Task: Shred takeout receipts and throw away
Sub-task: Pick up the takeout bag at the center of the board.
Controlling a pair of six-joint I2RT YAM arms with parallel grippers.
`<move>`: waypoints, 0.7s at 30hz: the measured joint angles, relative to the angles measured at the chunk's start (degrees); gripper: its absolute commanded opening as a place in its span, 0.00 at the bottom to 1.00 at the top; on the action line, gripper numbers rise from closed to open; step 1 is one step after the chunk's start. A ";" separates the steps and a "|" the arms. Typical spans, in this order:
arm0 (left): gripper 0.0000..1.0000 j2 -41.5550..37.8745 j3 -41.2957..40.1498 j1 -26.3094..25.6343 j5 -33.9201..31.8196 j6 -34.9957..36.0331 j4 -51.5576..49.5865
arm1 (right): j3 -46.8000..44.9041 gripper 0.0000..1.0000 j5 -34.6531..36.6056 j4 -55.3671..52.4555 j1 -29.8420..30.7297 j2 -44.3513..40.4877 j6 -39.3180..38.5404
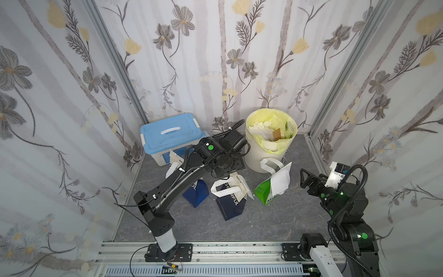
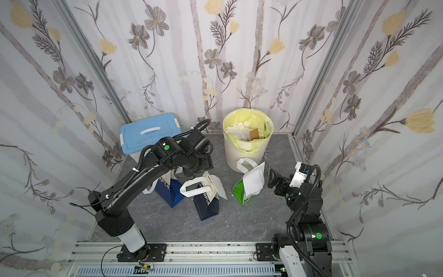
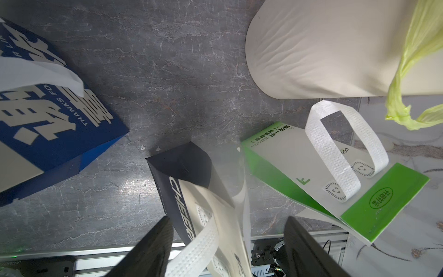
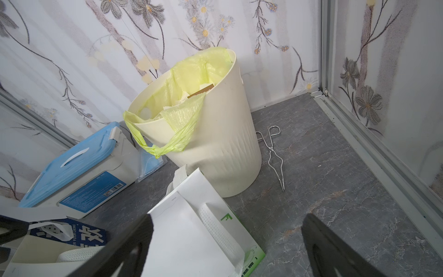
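The left claw (image 3: 229, 219) hangs open right over the navy bag (image 2: 207, 203), whose receipt (image 2: 220, 187) stands between its jaws, long axis running down into the bag. Further right, a second receipt (image 1: 280, 180) lies on the green bag (image 1: 262, 191), just left of the right claw (image 1: 303, 178), open and nearer to it.

Bin: you see a cream waste bin (image 4: 223, 144) upright on the grey floor (image 4: 323, 167), with a yellow-green liner (image 4: 182, 120) draped over its rim and white paper scraps inside.
Tongs: metal tongs (image 4: 273, 153) lie flat just beside the bin.
Box: a blue-lidded box (image 4: 79, 156) stands near the bin.
Bag: a green-and-white bag (image 4: 230, 215) sits close to the bin, with a white receipt (image 4: 177, 235) over its face.
Right gripper (image 4: 229, 217): you see its jaws wide apart, gripping nothing.
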 measured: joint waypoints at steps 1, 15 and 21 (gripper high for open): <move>0.66 0.33 -0.15 -0.04 0.07 0.07 0.04 | 0.00 0.98 0.02 -0.02 0.04 -0.04 0.00; 0.06 -2.84 -11.15 -0.48 1.33 1.51 3.85 | 2.27 0.96 -0.52 -2.51 0.04 1.55 -0.48; 0.00 -5.11 -10.84 -0.46 0.85 4.90 5.81 | 5.62 0.92 -8.57 -2.58 0.50 4.92 -0.63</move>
